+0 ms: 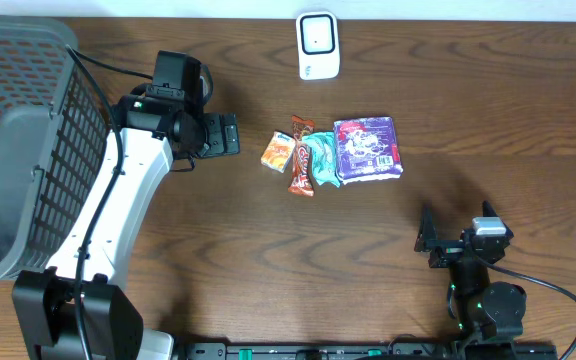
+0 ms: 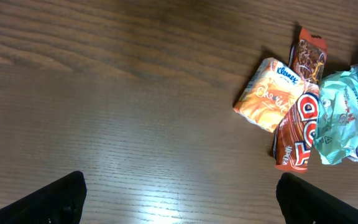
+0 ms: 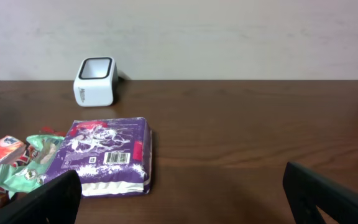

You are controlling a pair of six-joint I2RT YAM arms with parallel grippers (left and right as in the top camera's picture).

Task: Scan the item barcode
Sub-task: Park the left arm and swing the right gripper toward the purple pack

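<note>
- The orange tissue pack point(image 1: 277, 152) lies flat on the table point(image 1: 268, 270), a short way ahead of the left gripper point(image 1: 226, 134) and not touching it. In the left wrist view it sits ahead of the fingers and toward the right-hand one.
- The left gripper hangs over bare wood with its fingers point(image 2: 55, 199) spread wide. Nothing is between them.
- A brown chocolate bar point(image 1: 302, 165) lies just beyond the tissue pack from that gripper, its near edge against the pack.
- A crumpled teal packet point(image 1: 322, 158) overlaps the bar's far side.
- A purple package point(image 1: 368, 148) lies farthest from the left gripper, touching the teal packet. A barcode point(image 3: 115, 158) on it faces the right gripper.
- The right gripper point(image 1: 430, 240) is well apart from the row, with the purple package ahead of it and to its left. Its jaws are fully spread and hold nothing.
- The white scanner point(image 1: 318, 45) stands at the table's far edge, beyond the row of items from the right gripper.
- A grey mesh basket point(image 1: 18, 150) sits behind the left arm, on the side away from the items.
</note>
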